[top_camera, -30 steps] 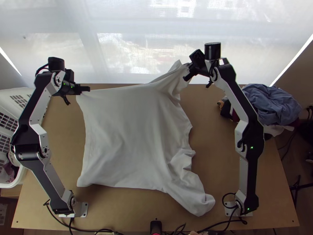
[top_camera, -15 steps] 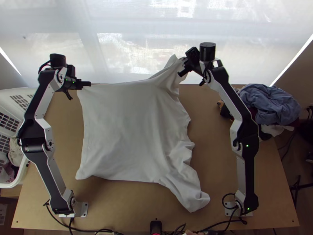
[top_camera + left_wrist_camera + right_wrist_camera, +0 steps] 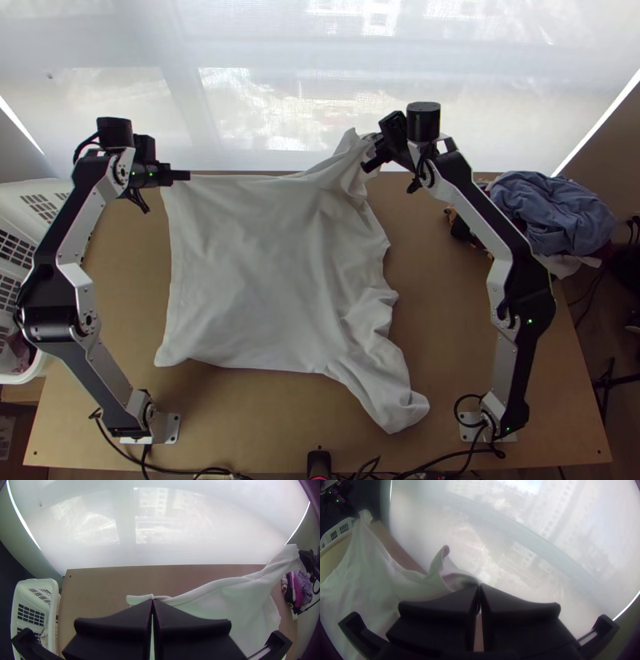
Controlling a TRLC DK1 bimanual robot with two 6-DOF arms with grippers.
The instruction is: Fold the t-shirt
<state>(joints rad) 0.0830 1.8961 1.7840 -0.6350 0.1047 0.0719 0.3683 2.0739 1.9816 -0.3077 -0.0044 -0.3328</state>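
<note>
White cotton-like t-shirt (image 3: 256,264): mostly spread on the light wooden table (image 3: 452,320), unfolded, rumpled toward the right arm, a loose end trailing to the near edge, probably a sleeve. Far edge pulled between both grippers, right-hand corner raised and twisted.

Risks: left gripper has just a small pinch near the corner, so a hard pull could slip it out; the bunched right corner could carry creases into a crooked fold if laid down as is.

Black left gripper (image 3: 153,600): fingers closed together on the far left corner. Black right gripper (image 3: 480,584): fingers pressed together on the gathered cloth at the raised corner.

Farther out: white slotted plastic basket (image 3: 53,591) beside the table, blue and dark clothes heap (image 3: 552,214) on the other side.
</note>
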